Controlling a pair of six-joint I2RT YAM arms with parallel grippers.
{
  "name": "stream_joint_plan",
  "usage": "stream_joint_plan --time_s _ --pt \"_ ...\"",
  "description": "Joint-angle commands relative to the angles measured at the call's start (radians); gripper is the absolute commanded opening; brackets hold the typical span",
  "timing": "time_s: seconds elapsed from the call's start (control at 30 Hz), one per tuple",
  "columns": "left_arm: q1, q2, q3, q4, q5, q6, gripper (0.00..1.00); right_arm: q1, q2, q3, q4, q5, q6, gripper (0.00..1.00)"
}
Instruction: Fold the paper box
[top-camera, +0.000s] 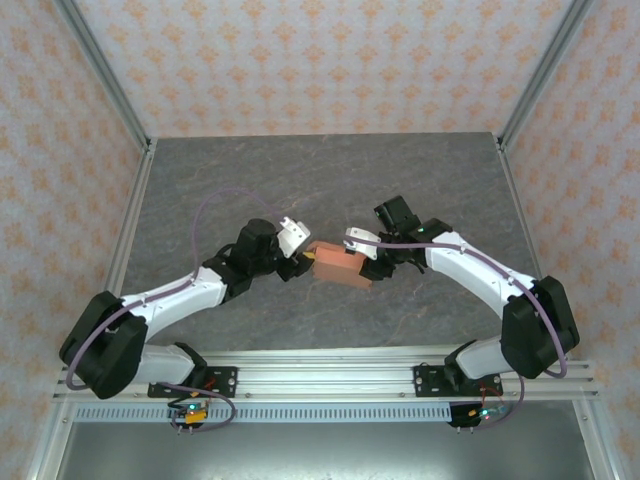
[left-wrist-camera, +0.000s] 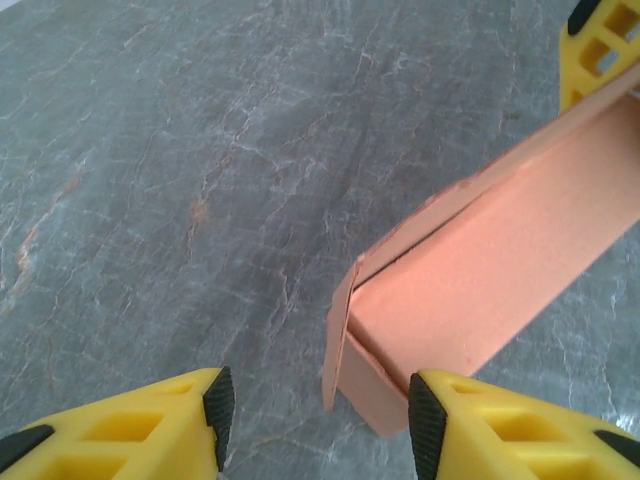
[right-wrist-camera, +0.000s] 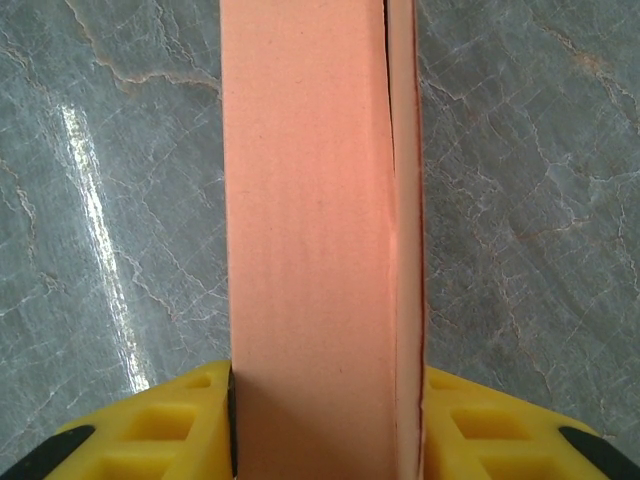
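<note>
The paper box (top-camera: 335, 263), a small salmon-orange rectangular box, hangs just above the middle of the grey table between my two grippers. My right gripper (top-camera: 366, 262) is shut on its right end. In the right wrist view the box (right-wrist-camera: 310, 200) runs straight up from between both yellow fingers (right-wrist-camera: 180, 420). My left gripper (left-wrist-camera: 323, 420) stands open around the box's left end (left-wrist-camera: 480, 290). There an end flap (left-wrist-camera: 338, 340) stands ajar. The right pad (left-wrist-camera: 428, 425) sits close to the box's corner, and the left pad (left-wrist-camera: 218, 412) is well apart from the flap.
The grey marbled table (top-camera: 320, 180) lies under the box. Metal frame posts (top-camera: 105, 75) and patterned walls close it in on three sides. An aluminium rail (top-camera: 320, 375) carries both arm bases at the near edge. The right gripper's yellow finger (left-wrist-camera: 600, 50) shows beyond the box.
</note>
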Motion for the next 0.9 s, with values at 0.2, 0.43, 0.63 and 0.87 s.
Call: stream_joint_plan --time_s 0.2,0.43,0.63,0.87 --pt "-0.026 0.053 0.087 0.035 0.024 -0.039 0.34 0.001 0.026 -0.017 -0.019 0.014 0.02 0.39" --pt "-0.028 0.086 0.128 0.01 0.075 -0.053 0.05 -0.001 0.047 -0.005 -0.029 0.023 0.045 0.36" --pt "-0.031 0.068 0.121 -0.017 0.077 -0.049 0.03 0.0 0.048 -0.006 -0.017 0.022 0.056 0.36" --pt "-0.063 0.073 0.145 0.015 0.043 -0.212 0.03 0.006 0.04 -0.032 0.023 0.053 0.067 0.34"
